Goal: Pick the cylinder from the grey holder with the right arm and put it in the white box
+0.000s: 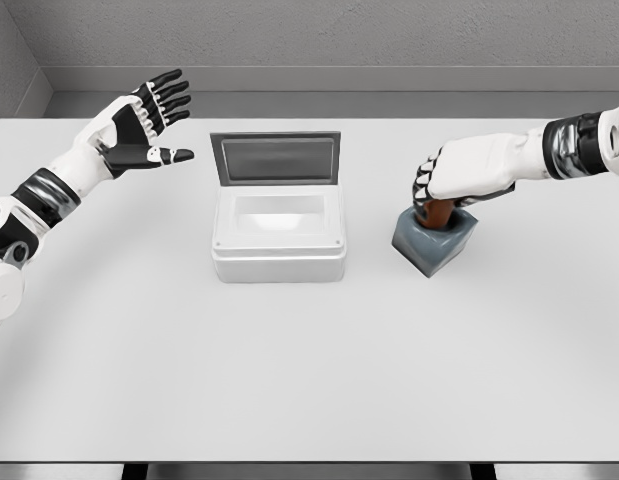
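A humanoid robot's white right hand with black finger joints closes over the top of a reddish-brown cylinder standing in a blue-grey square holder, seen from the head camera above a broad white table. The fingers curl down around the cylinder's upper end, and only a short length of its body shows between the hand and the holder's rim; the cylinder's lower part sits inside the holder, which rests on the table turned at an angle to the table's edges. The right arm reaches in from the picture's right edge. To the left of the holder, well apart from it near the table's middle, sits a white rectangular box with its grey-lined lid hinged open and standing up at the far side, its pale interior exposed. On the far left, the robot's left hand hangs above the table's corner with palm turned up and fingers spread, gripping nothing, well clear of the box. A grey wall runs behind the table.
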`<action>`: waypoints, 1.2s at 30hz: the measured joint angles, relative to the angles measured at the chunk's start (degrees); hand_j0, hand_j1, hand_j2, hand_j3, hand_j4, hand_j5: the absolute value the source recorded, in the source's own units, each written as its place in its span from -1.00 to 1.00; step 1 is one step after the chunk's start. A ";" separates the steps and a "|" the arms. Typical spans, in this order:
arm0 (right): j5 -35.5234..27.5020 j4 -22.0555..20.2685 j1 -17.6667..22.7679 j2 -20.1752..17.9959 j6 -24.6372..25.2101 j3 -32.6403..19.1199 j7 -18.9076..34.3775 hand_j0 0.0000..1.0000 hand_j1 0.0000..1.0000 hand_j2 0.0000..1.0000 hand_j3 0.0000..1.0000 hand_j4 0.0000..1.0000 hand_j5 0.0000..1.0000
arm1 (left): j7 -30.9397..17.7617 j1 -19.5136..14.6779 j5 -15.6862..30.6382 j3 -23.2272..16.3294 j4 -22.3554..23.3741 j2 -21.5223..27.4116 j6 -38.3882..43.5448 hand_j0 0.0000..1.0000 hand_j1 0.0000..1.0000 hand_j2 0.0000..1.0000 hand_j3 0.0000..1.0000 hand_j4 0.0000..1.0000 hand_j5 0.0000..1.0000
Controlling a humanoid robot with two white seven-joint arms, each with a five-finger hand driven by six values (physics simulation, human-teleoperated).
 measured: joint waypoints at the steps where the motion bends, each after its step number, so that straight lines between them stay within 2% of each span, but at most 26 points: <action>1: -0.18 -0.13 -0.26 0.02 -0.04 0.07 0.04 -0.01 -0.01 -0.01 -0.01 -0.01 -0.01 | 0.00 0.00 0.00 -0.01 0.00 -0.01 0.00 1.00 1.00 1.00 1.00 1.00 1.00; 6: -0.61 -1.20 -1.23 -0.56 -0.08 0.13 0.11 0.10 0.10 0.10 0.10 0.10 0.10 | 0.00 0.00 0.00 -0.01 -0.02 0.04 -0.01 1.00 1.00 1.00 1.00 1.00 1.00; 21: -0.64 -3.16 -3.17 -1.38 -0.11 0.04 0.14 0.05 0.05 0.05 0.05 0.05 0.05 | 0.00 -0.26 0.01 0.06 0.02 0.06 -0.05 1.00 1.00 1.00 1.00 1.00 1.00; 36: -0.50 -3.27 -5.36 3.35 -0.10 0.50 0.13 0.05 0.05 0.05 0.05 0.05 0.05 | 0.00 -0.35 0.00 0.00 0.33 -0.59 -0.08 1.00 1.00 1.00 1.00 1.00 1.00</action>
